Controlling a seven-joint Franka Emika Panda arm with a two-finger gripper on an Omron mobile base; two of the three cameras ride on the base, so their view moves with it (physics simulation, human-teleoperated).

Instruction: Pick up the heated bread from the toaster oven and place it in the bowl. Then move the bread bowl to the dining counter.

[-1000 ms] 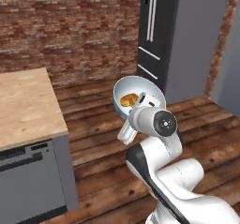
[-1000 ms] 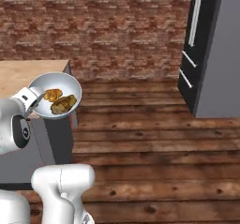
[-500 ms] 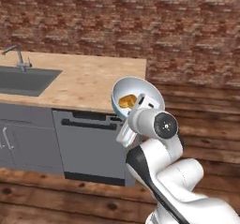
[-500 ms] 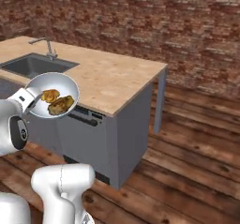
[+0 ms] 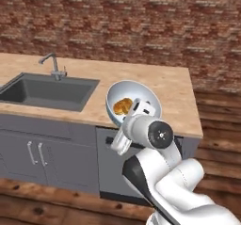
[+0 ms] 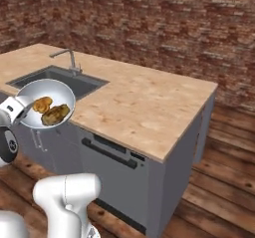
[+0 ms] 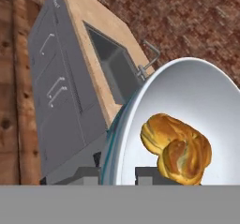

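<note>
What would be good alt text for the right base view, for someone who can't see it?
A white robot arm holds a pale bowl with two bread pieces in it, raised in front of a tan wood counter with a dark sink and faucet; a brick wall stands behind.
</note>
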